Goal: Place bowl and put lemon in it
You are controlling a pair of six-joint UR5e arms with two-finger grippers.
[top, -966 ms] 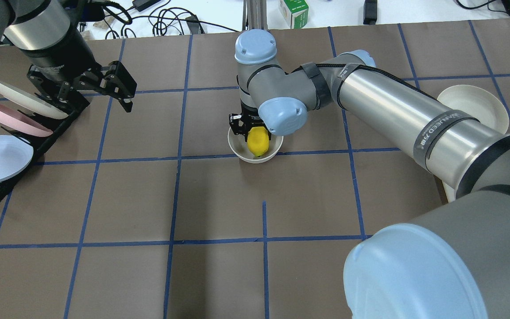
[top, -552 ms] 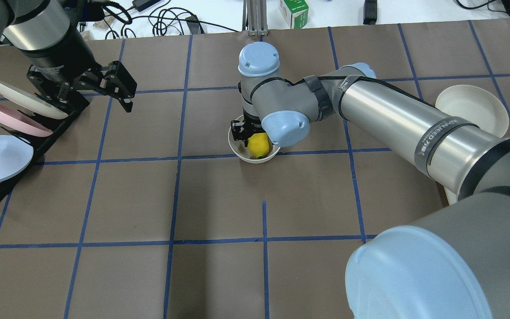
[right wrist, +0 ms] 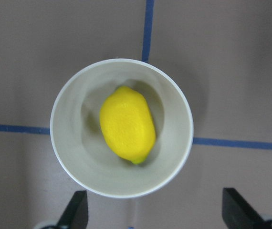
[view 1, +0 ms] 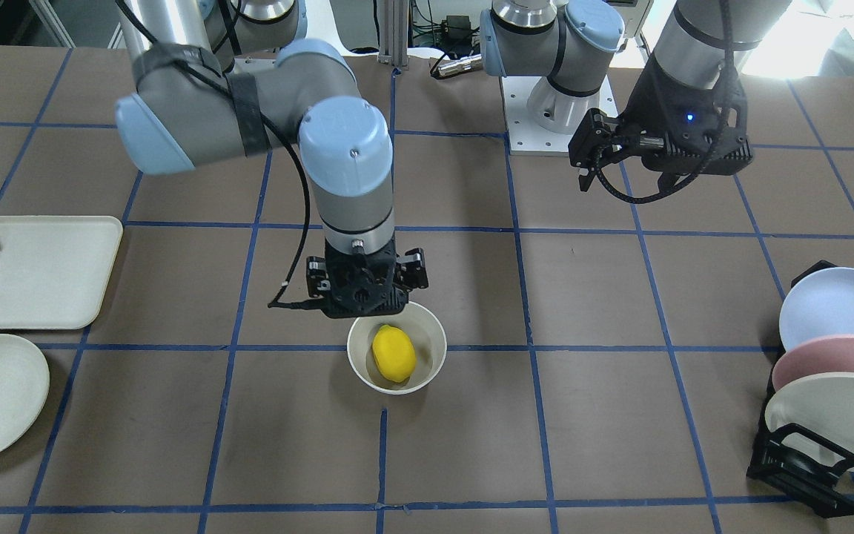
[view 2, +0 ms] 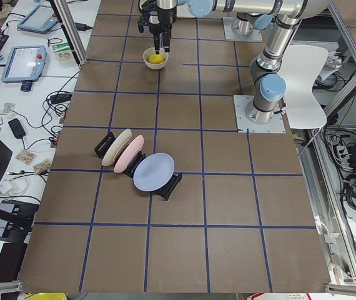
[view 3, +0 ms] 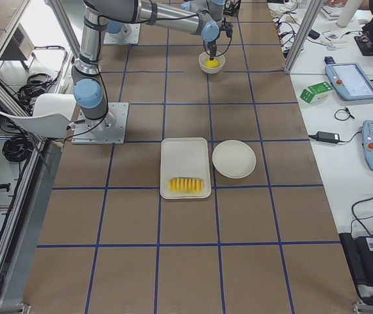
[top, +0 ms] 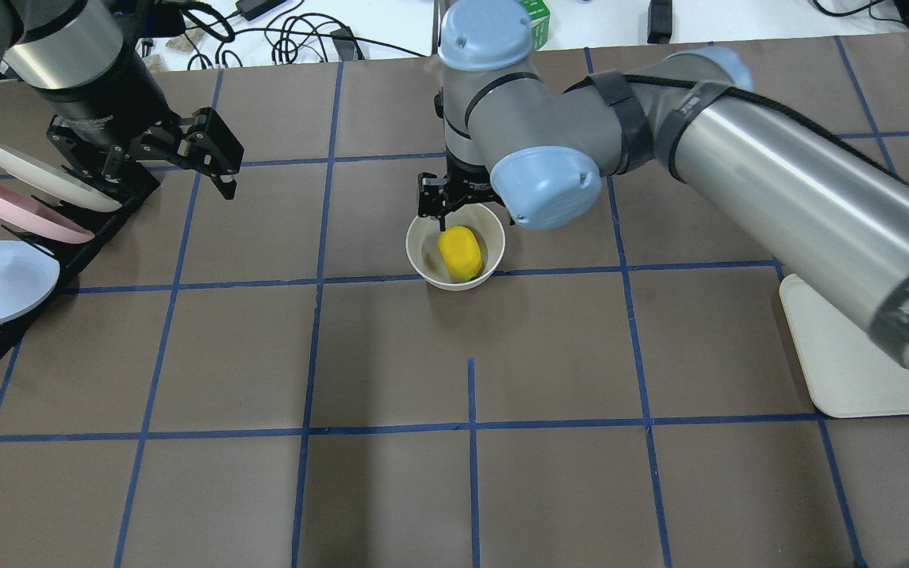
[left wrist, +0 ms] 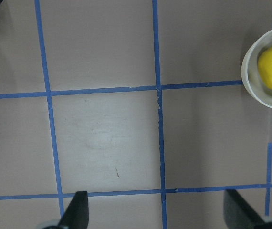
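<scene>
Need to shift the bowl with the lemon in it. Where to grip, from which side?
Pinch the bowl wall at the thin rim, straight down from above, one finger inside, one outside. It stands upright, so the rim is free all round. The lemon lies mid-bowl; probably pick the rim beside its long flank, where the gap looks widest.

yellow lemon [right wrist: 127, 123] lying inside upright off-white bowl [right wrist: 69, 143]

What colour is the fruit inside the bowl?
Bright yellow: the lemon, clearest in the right wrist view.
</scene>
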